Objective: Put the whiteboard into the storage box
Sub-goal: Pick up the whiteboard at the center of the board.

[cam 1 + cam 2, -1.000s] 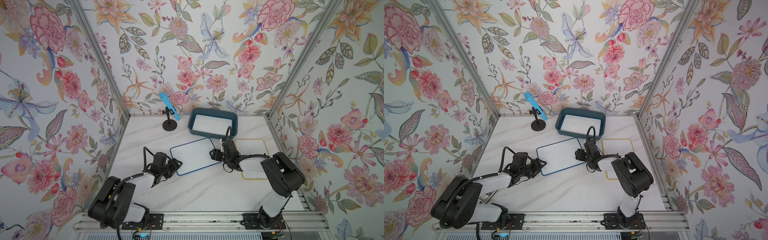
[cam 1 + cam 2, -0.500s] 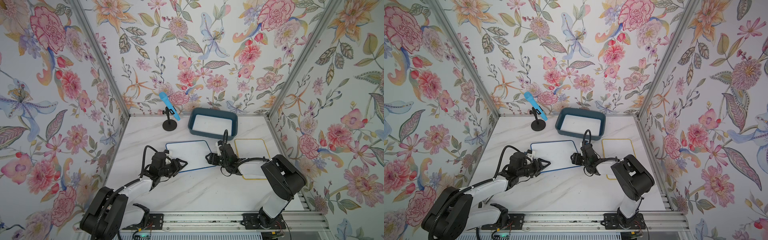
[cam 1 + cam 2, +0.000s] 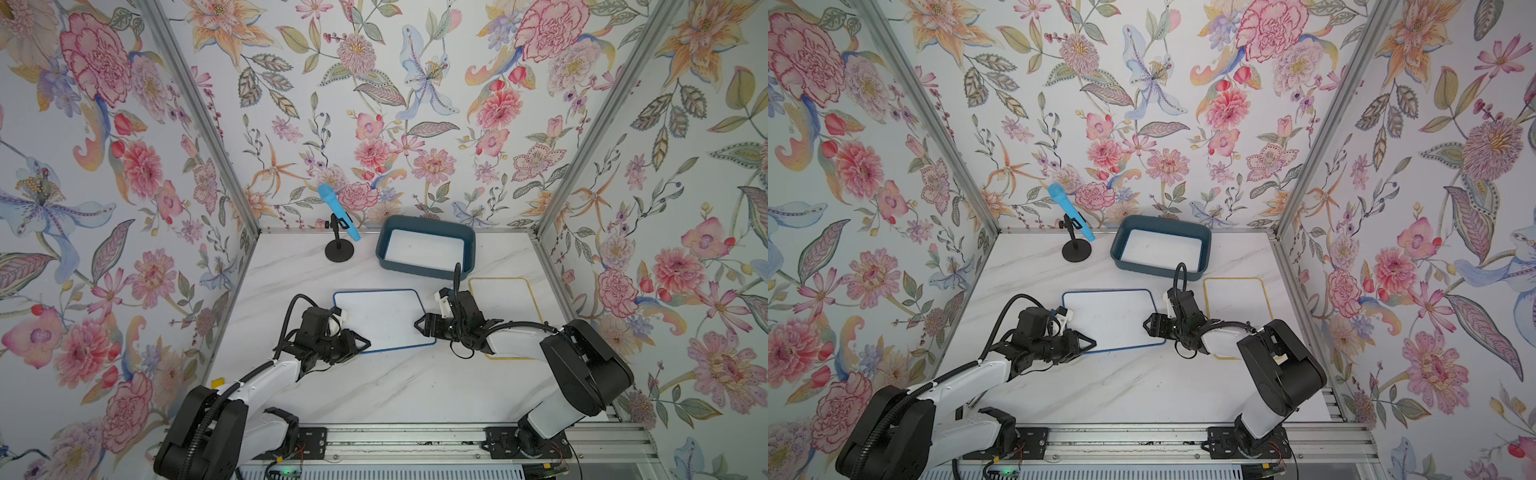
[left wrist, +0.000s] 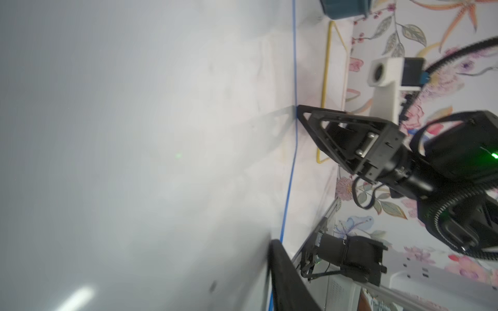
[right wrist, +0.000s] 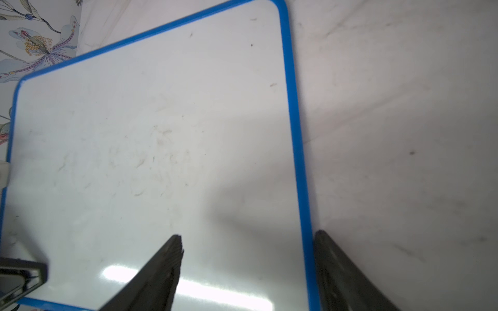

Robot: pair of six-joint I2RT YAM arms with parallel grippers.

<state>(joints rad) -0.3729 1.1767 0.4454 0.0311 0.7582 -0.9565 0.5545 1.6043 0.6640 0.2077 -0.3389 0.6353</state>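
The blue-framed whiteboard (image 3: 380,318) (image 3: 1111,320) lies flat mid-table, apart from the dark teal storage box (image 3: 415,269) (image 3: 1154,272) behind it, whose inside shows white. My left gripper (image 3: 368,344) (image 3: 1093,343) is turned on its side at the board's near left corner and still closing on that edge. In the left wrist view one finger (image 4: 283,269) lies on the board (image 4: 134,134); the other is hidden. My right gripper (image 3: 419,326) (image 5: 248,239) stands open at the board's right edge (image 5: 293,121), one finger over the white face and one outside the blue frame.
A yellow-framed whiteboard (image 3: 511,299) (image 3: 1235,303) lies at the right, partly under my right arm. A blue microphone on a black stand (image 3: 339,251) is at the back, left of the box. Floral walls close in three sides.
The blue-framed board has turned from tilted to square and slid toward the left gripper. The left jaws are still closing at its corner. The right gripper followed the board's right edge toward the front.
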